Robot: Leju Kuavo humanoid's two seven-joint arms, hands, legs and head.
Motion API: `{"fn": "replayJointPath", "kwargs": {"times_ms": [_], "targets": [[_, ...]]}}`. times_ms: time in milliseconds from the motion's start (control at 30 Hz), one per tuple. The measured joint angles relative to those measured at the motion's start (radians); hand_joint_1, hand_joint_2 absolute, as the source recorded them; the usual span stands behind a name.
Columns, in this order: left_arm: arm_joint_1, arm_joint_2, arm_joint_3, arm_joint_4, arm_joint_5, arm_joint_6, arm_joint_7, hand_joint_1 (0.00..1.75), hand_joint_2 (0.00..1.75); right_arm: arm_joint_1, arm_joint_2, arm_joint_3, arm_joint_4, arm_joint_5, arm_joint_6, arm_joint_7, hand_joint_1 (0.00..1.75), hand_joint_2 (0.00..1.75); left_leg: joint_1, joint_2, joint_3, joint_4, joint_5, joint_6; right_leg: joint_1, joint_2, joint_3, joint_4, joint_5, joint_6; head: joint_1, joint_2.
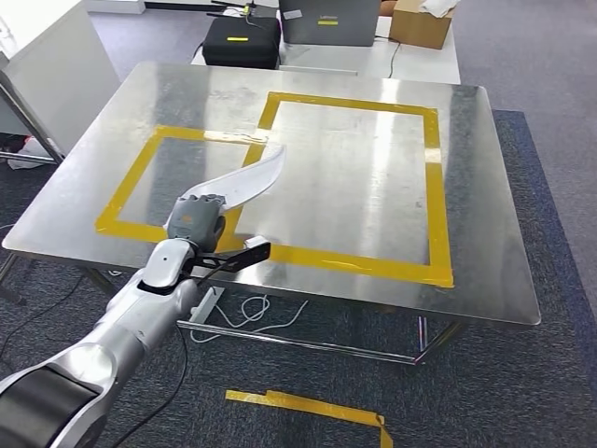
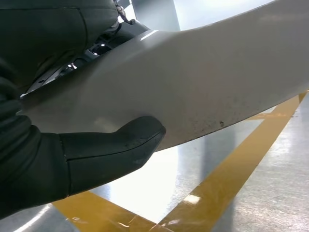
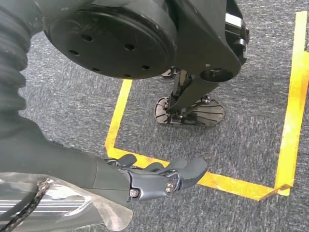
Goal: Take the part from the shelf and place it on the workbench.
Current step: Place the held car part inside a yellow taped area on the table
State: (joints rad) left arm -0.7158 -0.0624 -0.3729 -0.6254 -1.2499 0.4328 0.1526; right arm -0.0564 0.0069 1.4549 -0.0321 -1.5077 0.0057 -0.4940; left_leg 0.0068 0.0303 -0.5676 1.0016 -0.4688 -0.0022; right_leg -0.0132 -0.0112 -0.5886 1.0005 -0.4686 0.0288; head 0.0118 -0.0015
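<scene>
Your left robot hand (image 1: 196, 219) grips the near end of the long curved grey part (image 1: 248, 180), thumb (image 2: 120, 147) pressed against its face, holding it just above the metal table (image 1: 478, 187) over the yellow tape (image 1: 437, 205) between the two marked boxes. Your right robot hand (image 3: 160, 176) hangs over the carpet, fingers loosely extended, grasping nothing

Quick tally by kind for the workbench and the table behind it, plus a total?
Curved silver part, held by the left robot hand over the workbench: 1
Yellow tape rectangles on the workbench: 2
Black case on the far table: 1
Laptop: 1
Cardboard box: 1
Total: 6
</scene>
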Motion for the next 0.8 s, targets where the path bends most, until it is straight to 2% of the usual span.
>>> {"fn": "replayJointPath", "kwargs": {"times_ms": [367, 800], "targets": [[-0.029, 0.033, 0.024, 0.013, -0.019, -0.043, 0.017, 1.75, 1.75, 0.004, 0.0, 0.001, 0.013, -0.001, 0.027, -0.017, 0.0, 1.75, 0.0, 0.0, 0.0, 0.0, 0.0, 0.0, 0.0, 0.0, 0.0, 0.0, 0.0, 0.0, 0.0, 0.0], [-0.059, 0.103, 0.063, 0.046, -0.054, -0.093, 0.079, 1.75, 1.75, 0.009, 0.0, 0.01, 0.021, -0.001, 0.039, -0.039, 0.0, 1.75, 0.0, 0.0, 0.0, 0.0, 0.0, 0.0, 0.0, 0.0, 0.0, 0.0, 0.0, 0.0, 0.0, 0.0]]}}
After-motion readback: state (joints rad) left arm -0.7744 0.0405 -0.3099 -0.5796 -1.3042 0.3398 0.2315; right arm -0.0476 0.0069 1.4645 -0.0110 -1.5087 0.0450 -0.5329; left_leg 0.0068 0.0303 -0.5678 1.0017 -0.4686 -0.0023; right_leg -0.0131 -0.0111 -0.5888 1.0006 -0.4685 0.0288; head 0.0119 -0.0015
